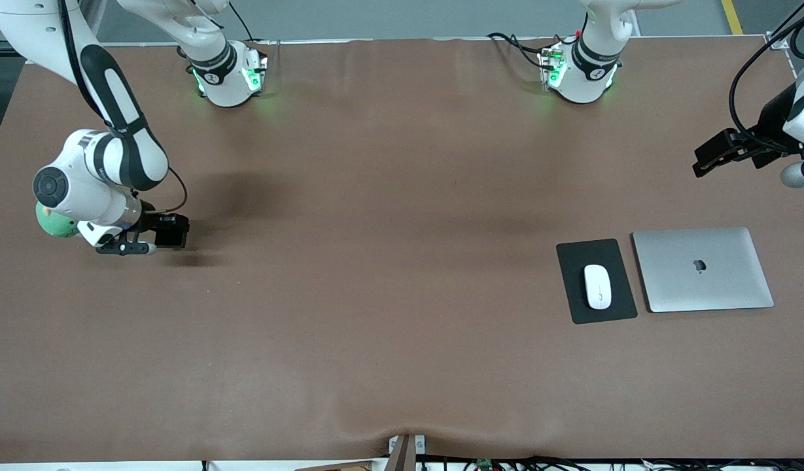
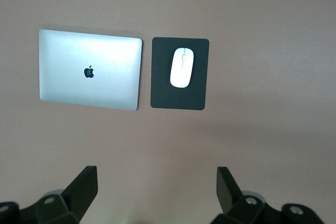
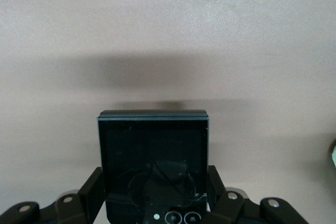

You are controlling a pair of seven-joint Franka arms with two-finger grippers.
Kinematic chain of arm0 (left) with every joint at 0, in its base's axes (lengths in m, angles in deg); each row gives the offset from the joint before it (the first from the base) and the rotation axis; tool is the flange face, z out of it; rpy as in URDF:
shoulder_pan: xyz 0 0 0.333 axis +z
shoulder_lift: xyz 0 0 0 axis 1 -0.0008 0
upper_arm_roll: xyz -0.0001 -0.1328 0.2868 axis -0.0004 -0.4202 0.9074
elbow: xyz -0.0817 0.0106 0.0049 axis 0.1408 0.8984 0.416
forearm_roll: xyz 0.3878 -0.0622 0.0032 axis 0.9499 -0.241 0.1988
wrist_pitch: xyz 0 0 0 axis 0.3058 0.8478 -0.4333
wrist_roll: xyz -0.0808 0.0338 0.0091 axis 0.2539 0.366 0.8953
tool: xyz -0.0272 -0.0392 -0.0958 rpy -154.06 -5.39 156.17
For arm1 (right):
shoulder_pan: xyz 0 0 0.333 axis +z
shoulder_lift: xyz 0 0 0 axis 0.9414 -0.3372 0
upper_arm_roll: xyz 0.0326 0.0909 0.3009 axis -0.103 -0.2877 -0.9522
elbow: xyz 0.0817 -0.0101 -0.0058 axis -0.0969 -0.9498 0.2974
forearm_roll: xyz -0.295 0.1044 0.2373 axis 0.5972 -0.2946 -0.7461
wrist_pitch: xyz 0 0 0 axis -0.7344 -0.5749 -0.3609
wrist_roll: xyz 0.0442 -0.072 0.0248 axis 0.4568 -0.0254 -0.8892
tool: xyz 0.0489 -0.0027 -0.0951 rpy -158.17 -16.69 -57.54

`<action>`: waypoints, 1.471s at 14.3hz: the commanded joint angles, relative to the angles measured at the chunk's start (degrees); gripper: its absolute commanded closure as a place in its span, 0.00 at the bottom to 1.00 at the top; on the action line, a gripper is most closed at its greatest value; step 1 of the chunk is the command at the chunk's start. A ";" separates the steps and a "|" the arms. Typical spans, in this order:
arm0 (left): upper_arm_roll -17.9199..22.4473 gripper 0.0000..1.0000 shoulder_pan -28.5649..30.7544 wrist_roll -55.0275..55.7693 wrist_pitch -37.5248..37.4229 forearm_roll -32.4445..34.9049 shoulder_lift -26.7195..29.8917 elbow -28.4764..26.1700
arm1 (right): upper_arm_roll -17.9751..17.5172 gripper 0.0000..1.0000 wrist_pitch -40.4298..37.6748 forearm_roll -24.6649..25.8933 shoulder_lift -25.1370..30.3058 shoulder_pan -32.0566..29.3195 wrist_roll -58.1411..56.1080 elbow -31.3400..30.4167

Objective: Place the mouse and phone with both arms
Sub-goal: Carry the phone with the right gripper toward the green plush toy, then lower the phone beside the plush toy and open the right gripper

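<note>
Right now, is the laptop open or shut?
Shut. The laptop lies flat beside the mouse mat, its lid with the logo facing up.

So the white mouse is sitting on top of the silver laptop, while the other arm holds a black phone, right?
Not quite. The mouse lies on the black mat beside the closed silver laptop, not on the laptop; the front view shows this. The rest holds: the right gripper has its jaws shut on the black phone.
</note>
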 commanded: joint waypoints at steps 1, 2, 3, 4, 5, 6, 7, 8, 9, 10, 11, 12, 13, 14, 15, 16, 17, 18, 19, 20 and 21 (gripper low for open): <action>0.32 0.00 0.06 -1.52 -0.16 -1.01 -0.18 0.71 | -1.13 1.00 3.77 0.89 -1.22 -1.95 -1.59 -1.46; 0.32 0.00 0.06 -1.52 -0.16 -1.01 -0.27 0.71 | -1.13 1.00 4.56 0.89 -1.84 -1.95 -1.59 -1.72; 0.32 0.00 0.06 -1.52 -0.07 -0.92 -0.27 0.80 | -1.13 1.00 5.27 0.89 -2.28 -1.95 -1.59 -1.72; 0.32 0.00 0.06 -1.52 -0.07 -0.92 -0.27 0.80 | -1.13 1.00 6.14 0.89 -2.98 -2.04 -1.59 -1.90; 0.32 0.00 0.06 -1.52 0.02 -0.92 -0.27 0.80 | -1.13 1.00 7.11 0.89 -3.60 -2.04 -1.59 -1.98; 0.32 0.00 0.14 -1.52 0.02 -0.92 -0.27 0.89 | -1.13 1.00 7.38 0.89 -4.22 -2.04 -1.59 -1.99; 0.32 0.00 0.06 -1.61 0.02 -0.92 -0.27 0.89 | -1.13 1.00 7.38 0.89 -4.31 -2.13 -1.59 -1.90; 0.32 0.00 0.06 -1.61 0.02 -0.92 -0.27 0.97 | -1.22 1.00 7.38 0.89 -4.57 -2.21 -1.59 -1.98; 0.32 0.00 0.14 -1.61 0.02 -0.92 -0.27 1.06 | -1.22 1.00 7.30 0.89 -4.75 -2.30 -1.59 -1.90; 0.32 0.00 0.14 -1.61 0.02 -0.92 -0.27 1.06 | -1.22 0.59 7.12 0.89 -4.84 -2.21 -1.51 -1.72; 0.32 0.00 0.14 -1.70 -0.07 -0.92 -0.18 0.89 | -1.22 0.01 6.60 0.89 -4.75 -2.13 -1.42 -1.63; 0.32 0.00 0.06 -1.61 -0.07 -0.92 -0.27 0.89 | -1.22 0.00 5.89 0.89 -4.49 -2.04 -1.24 -1.46; 0.32 0.00 0.06 -1.61 -0.07 -0.92 -0.27 0.89 | -1.22 0.00 4.58 0.89 -4.22 -1.95 -1.16 -0.67; 0.32 0.00 0.06 -1.61 0.02 -0.92 -0.36 0.89 | -1.22 0.00 2.48 0.89 -4.05 -1.95 -1.15 0.81; 0.32 0.00 0.14 -1.61 -0.07 -0.92 -0.36 0.97 | -1.22 0.00 -1.11 0.89 -3.78 -1.95 -1.15 3.00; 0.32 0.00 0.06 -1.61 0.02 -0.83 -0.36 1.06 | -1.22 0.00 -4.62 0.89 -3.78 -1.95 -1.07 5.55; 0.32 0.00 0.06 -1.61 0.02 -0.83 -0.36 1.06 | -1.22 0.00 -7.44 0.89 -3.96 -2.04 -1.07 8.36; 0.32 0.00 0.06 -1.61 0.02 -0.83 -0.36 1.06 | -1.22 0.00 -8.69 0.89 -4.13 -2.04 -1.15 10.47; 0.32 0.00 -0.03 -1.61 0.02 -0.83 -0.36 1.06 | -1.22 0.00 -9.14 0.89 -4.31 -1.95 -1.24 12.41; 0.24 0.00 0.05 -1.61 0.02 -0.92 -0.53 0.98 | -1.22 0.00 -9.23 0.89 -4.48 -1.95 -1.33 14.43; 0.24 0.00 0.06 -1.70 0.02 -0.92 -0.62 0.98 | -1.22 0.00 -9.49 0.89 -4.66 -2.04 -1.33 16.63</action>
